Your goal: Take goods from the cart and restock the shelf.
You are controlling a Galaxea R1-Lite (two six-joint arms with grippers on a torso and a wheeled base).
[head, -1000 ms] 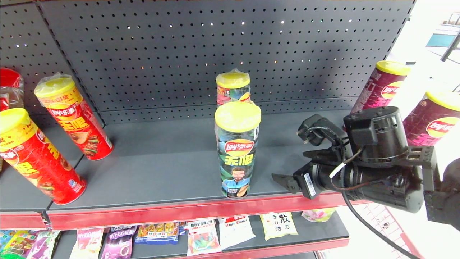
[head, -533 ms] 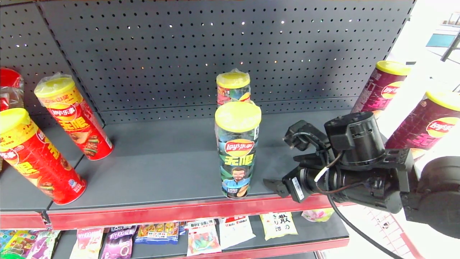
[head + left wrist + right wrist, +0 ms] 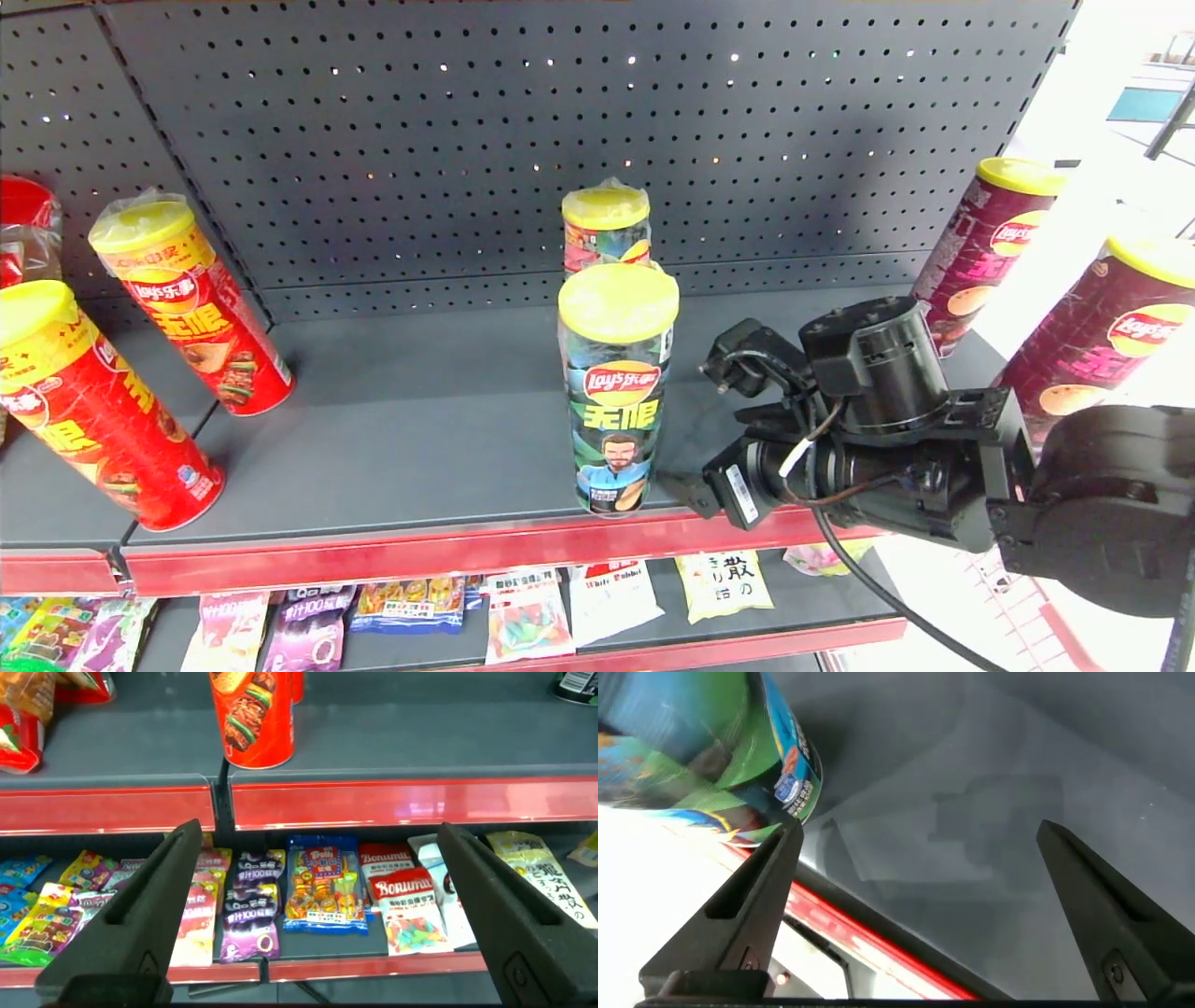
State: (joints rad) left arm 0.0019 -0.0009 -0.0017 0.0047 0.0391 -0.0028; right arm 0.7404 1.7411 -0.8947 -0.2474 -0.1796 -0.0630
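A green chip can with a yellow lid stands upright at the front edge of the grey shelf. A second can stands behind it by the pegboard. My right gripper hangs just right of the front can's base, open, with nothing between its fingers. In the right wrist view the green can lies just beyond one finger of the open right gripper, over bare shelf. My left gripper is open and empty, facing the lower shelf below a red can.
Two red chip cans stand at the shelf's left, two maroon ones at its right. Snack packets line the lower shelf. Bare shelf lies between the red cans and the green can.
My right arm has moved left along the shelf's front edge, bringing the open gripper close beside the green can's base. The cans have not moved.
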